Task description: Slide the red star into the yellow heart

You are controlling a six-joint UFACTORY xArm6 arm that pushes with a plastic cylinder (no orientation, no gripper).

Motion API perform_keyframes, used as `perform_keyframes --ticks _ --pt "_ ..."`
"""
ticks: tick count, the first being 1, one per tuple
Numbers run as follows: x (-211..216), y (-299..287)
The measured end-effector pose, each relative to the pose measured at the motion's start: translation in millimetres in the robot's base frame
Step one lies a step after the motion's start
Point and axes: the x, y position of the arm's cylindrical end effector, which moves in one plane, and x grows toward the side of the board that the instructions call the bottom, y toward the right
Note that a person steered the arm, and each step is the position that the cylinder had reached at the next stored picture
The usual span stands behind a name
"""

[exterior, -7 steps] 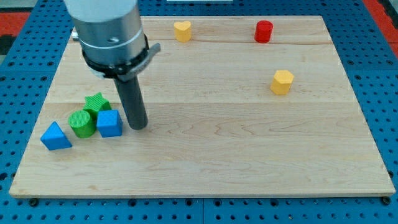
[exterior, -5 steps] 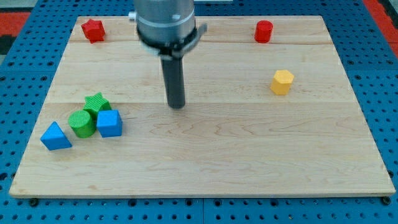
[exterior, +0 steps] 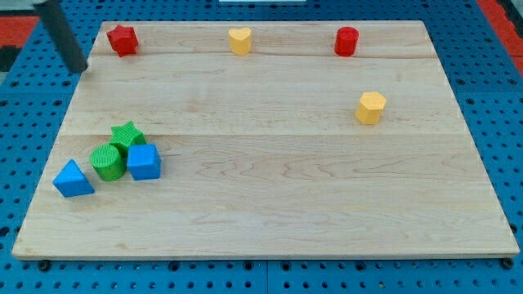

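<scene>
The red star (exterior: 122,39) sits at the board's top left corner. The yellow heart (exterior: 239,40) sits at the top edge, to the star's right, with bare board between them. My tip (exterior: 78,69) is at the view's left, just off the board's left edge, left of and slightly below the red star, not touching it.
A red cylinder (exterior: 346,41) is at the top right. A yellow hexagon block (exterior: 370,108) is at the right. A green star (exterior: 127,135), green cylinder (exterior: 107,162), blue cube (exterior: 144,162) and blue triangle (exterior: 73,178) cluster at the lower left of the wooden board (exterior: 270,188).
The rod moved from beside the blue cube to the board's middle, then far left to the board's left edge near the red star. No block has moved.
</scene>
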Motion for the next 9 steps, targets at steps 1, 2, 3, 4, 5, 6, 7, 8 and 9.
perform_keyframes --ticks 1,2,3,4,5,6,7,8,9 --pt "-38.1 6.8" --pt "-48.5 23.3" --pt "-45.5 80.3" --pt "-43.7 142.9" --pt "-43.8 177.3" --pt "-46.7 178.0" --pt "-49.4 180.5" --pt "-53.2 193.9" --pt "-44.5 234.4"
